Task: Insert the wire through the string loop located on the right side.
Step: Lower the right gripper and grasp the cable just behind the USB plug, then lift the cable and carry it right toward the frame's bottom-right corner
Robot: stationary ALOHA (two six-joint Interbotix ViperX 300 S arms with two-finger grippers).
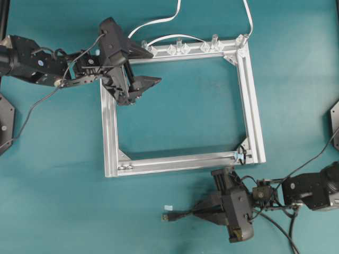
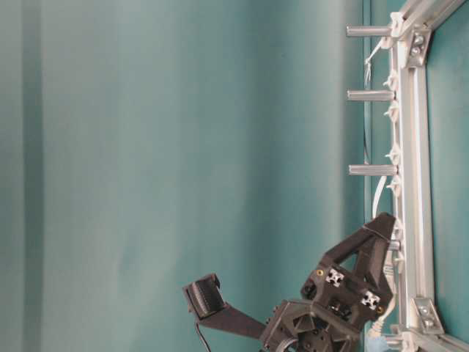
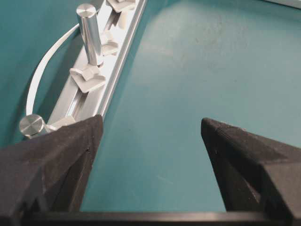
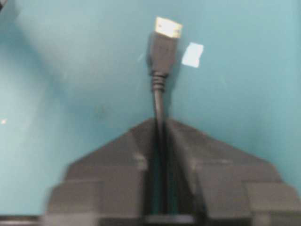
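Pinched between my right tool's [image 4: 161, 123] two black fingers, the wire [image 4: 160, 101] is running straight out ahead of them, and its plug with the bright metal tip [image 4: 168, 27] is lying on the teal surface [image 4: 70, 70] just beside a small white scrap [image 4: 192, 54]. I am seeing the fingers closed down tight on the cable. From overhead, this tool [image 1: 197, 212] is sitting below the aluminium frame [image 1: 249, 95], near its lower right corner, with the plug [image 1: 166, 217] pointing left. The string loop [image 1: 241, 154] is hanging at that same lower right corner of the frame, a short way above the tool and apart from the wire.

My left tool [image 1: 139, 90] is hovering over the frame's upper left corner with its fingers spread wide and nothing between them; its own camera is showing bare surface in the gap. Metal pegs [image 1: 178, 44] are standing along the top rail, and a white flat cable [image 1: 159, 24] is curving away behind them.
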